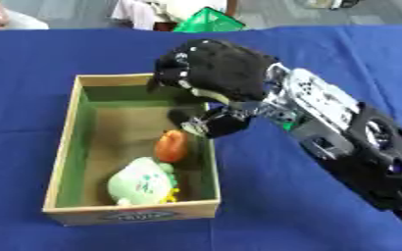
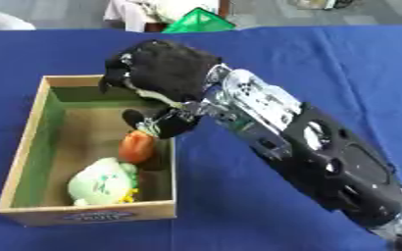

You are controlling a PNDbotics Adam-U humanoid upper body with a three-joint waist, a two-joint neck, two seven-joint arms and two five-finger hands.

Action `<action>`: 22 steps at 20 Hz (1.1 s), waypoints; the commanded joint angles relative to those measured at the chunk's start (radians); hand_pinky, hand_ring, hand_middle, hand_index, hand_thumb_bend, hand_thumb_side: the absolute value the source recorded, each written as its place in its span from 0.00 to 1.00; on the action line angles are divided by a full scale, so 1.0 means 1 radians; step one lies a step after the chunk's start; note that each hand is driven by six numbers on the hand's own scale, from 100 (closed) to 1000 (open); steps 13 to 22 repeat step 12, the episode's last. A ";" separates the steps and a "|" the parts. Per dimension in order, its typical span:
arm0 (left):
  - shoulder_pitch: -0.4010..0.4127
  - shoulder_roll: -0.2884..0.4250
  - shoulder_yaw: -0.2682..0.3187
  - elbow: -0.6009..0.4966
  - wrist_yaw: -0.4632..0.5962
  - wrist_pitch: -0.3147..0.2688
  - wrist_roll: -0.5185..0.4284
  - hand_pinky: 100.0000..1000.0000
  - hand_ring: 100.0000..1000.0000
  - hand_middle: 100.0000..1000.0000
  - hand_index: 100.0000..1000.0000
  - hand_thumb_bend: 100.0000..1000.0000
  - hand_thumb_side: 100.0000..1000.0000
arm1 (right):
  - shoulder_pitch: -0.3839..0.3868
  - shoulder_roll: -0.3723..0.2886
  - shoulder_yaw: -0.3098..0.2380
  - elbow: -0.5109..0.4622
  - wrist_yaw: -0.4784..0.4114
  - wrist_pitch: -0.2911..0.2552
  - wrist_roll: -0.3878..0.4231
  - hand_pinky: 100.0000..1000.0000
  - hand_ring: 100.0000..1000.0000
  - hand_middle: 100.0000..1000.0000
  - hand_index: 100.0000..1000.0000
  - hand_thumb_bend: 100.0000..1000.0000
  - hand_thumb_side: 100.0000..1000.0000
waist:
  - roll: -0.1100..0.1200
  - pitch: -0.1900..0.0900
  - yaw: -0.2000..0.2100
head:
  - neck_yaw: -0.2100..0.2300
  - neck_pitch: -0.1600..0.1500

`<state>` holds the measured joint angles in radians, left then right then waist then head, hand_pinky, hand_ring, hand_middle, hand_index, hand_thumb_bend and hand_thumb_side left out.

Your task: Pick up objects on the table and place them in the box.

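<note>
Blue cloth (image 1: pixel 264 196) covers the table, and on it stands the wooden box (image 1: pixel 132 211) with green inner walls. Nearest inside lies a pale green plush toy (image 1: pixel 141 182); just beyond it, touching or nearly so, sits an orange rounded object (image 1: pixel 171 145) close to the right wall. Over the box's far right corner hangs the right hand (image 1: pixel 214 68), fingers curled downward; they enclose nothing, as the gap between them and the thumb is empty. The thumb reaches down near the right wall. Risk, as judged: in withdrawing, the thumb or wrist may catch that wall and shift or tip the box. The left hand is not visible.
</note>
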<state>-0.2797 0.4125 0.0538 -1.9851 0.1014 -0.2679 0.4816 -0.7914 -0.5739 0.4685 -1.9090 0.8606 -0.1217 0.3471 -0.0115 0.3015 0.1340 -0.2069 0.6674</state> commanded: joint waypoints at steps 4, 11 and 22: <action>0.001 0.019 0.017 -0.015 -0.007 -0.004 0.013 0.73 0.83 0.70 0.73 0.16 0.77 | 0.025 -0.102 -0.159 -0.090 -0.168 0.073 -0.194 0.72 0.71 0.63 0.81 0.00 0.53 | 0.007 -0.025 -0.016 | 0.020 -0.002; 0.006 0.026 0.023 -0.015 -0.015 -0.008 0.020 0.73 0.83 0.70 0.73 0.16 0.77 | 0.111 -0.175 -0.307 -0.091 -0.271 0.054 -0.420 0.75 0.73 0.67 0.85 0.00 0.85 | 0.018 -0.027 -0.031 | 0.041 0.006; 0.006 0.027 0.023 -0.015 -0.016 -0.009 0.021 0.73 0.83 0.70 0.73 0.16 0.77 | 0.121 -0.180 -0.320 -0.091 -0.278 0.049 -0.442 0.77 0.74 0.68 0.86 0.00 0.87 | 0.019 -0.027 -0.032 | 0.043 0.006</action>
